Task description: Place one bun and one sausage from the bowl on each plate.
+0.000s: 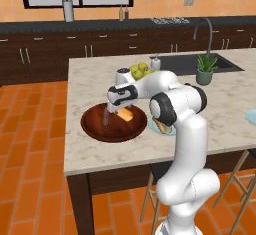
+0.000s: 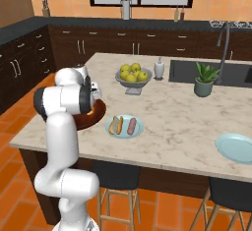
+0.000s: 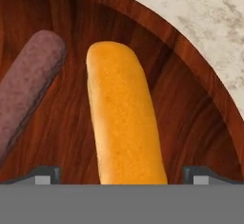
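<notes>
Straddling the bun in the bowl, the released pincer hides its near end.

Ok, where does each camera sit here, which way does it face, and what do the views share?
Left base view: behind the arm's left, looking down over the island; arm rises lower right, gripper open above the bowl.
Right base view: behind its right; arm at lower left, near plate holds a bun and a sausage.
Hand view: looks down into the bowl at the bun, fingertips astride.
Shared: bowl, the bun in it.
</notes>
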